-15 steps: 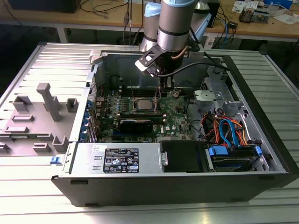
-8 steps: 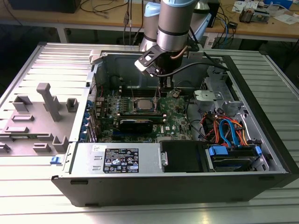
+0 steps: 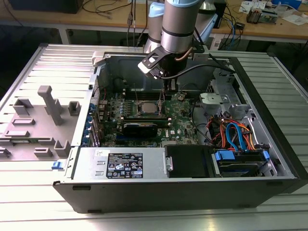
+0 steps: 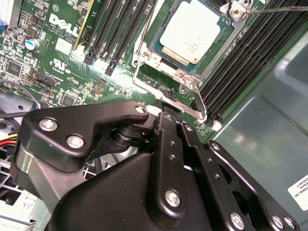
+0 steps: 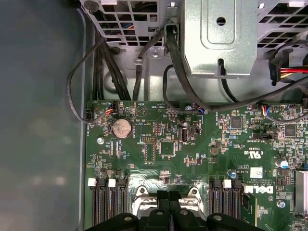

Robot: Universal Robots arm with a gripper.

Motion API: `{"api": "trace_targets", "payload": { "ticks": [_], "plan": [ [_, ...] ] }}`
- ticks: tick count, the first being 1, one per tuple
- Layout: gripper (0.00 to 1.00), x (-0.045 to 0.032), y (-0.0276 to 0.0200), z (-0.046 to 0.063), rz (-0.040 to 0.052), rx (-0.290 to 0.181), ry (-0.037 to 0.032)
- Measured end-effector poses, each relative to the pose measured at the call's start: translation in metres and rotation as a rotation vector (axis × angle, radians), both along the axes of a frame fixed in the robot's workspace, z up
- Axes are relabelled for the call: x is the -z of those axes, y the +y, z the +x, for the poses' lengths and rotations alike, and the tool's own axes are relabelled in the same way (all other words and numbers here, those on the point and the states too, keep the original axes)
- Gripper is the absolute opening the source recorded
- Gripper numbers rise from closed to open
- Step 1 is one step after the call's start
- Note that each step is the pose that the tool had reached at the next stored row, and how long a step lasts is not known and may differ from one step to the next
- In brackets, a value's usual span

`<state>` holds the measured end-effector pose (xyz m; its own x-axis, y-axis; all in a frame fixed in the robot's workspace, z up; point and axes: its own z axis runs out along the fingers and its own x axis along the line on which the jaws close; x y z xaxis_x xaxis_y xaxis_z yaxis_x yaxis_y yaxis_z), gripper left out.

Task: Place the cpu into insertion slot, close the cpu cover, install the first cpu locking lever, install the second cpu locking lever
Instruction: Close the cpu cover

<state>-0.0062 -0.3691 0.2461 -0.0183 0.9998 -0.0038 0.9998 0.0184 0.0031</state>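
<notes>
Silver cpu (image 4: pixel 192 30) sits in insertion slot (image 4: pixel 155 47); hand (image 4: pixel 166 114) beside.

Bright light glares off the cpu (image 4: pixel 192 30) and ribbed table (image 3: pixel 144 219), leaving the case (image 3: pixel 192 192) interior dim.

Arm (image 3: pixel 175 24) vertical, end effector (image 3: pixel 166 94) downward, fingers (image 5: pixel 163 207) together.
</notes>
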Motion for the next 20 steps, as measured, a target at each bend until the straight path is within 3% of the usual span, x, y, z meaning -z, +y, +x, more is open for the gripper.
{"api": "trace_targets", "payload": {
  "ticks": [20],
  "plan": [
    [0.11,0.0001,0.0,-0.0052,0.0,0.0,0.0]
  ]
}}
